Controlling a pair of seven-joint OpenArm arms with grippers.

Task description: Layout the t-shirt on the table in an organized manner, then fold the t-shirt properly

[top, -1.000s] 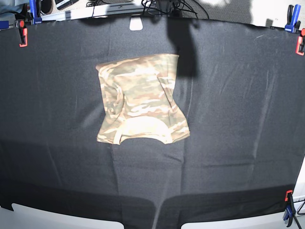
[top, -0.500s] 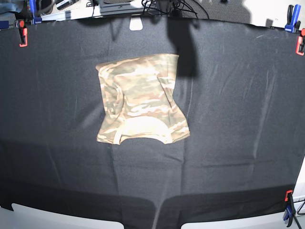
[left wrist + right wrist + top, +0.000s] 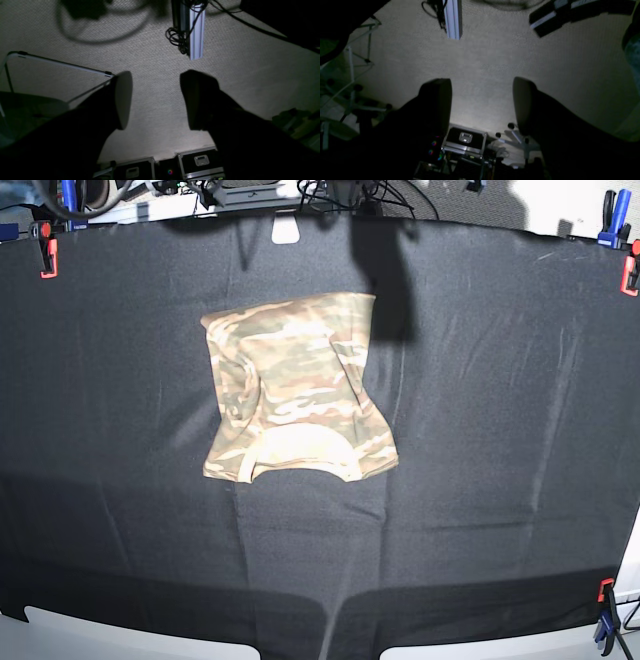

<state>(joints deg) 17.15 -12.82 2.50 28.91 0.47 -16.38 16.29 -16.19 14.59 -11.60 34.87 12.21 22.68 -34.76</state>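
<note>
Black cloth covers the tabletop point(image 3: 500, 430) in the base view, clamped at its corners. The t-shirt point(image 3: 300, 385) lies near its middle, folded into a rough rectangle of tan, olive and brown camouflage, its plain tan collar on the edge toward the camera. Left wrist view: the left claw point(image 3: 156, 100) hangs partly open over pale carpet, holding nothing. Right wrist view: the right claw point(image 3: 482, 107) is likewise spread and empty.
</note>
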